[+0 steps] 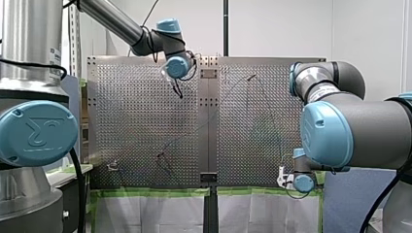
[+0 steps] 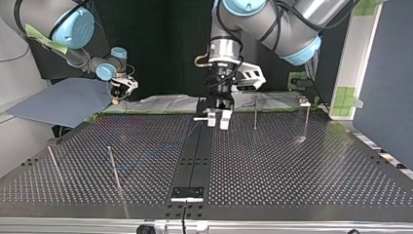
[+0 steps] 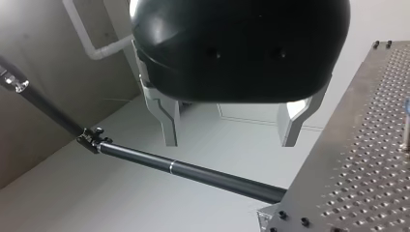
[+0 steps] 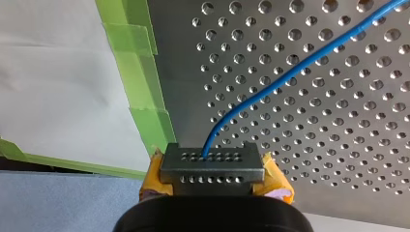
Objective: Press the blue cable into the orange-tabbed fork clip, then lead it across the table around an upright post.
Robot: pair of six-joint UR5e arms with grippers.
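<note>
In the right wrist view my right gripper (image 4: 216,181) has its yellow pads shut on a dark grey connector block (image 4: 211,162). The blue cable (image 4: 290,72) leaves that block and runs over the perforated table (image 4: 338,145). That gripper (image 2: 118,95) sits at the table's back corner, at the top view's left. My left gripper (image 2: 217,118) hangs high above the table, open. Its fingers (image 3: 170,128) hold nothing in the left wrist view. The cable (image 2: 146,157) shows faintly on the table. Thin upright posts (image 2: 255,113) (image 2: 114,168) stand on it. I cannot make out the orange-tabbed clip.
More posts (image 2: 307,119) (image 2: 54,165) stand near the table's side edges. Green tape (image 4: 140,82) lines the table's edge beside my right gripper. A black rod (image 3: 193,171) runs past the table's corner under my left gripper. A small fixture (image 1: 112,166) sits near the front view's lower left.
</note>
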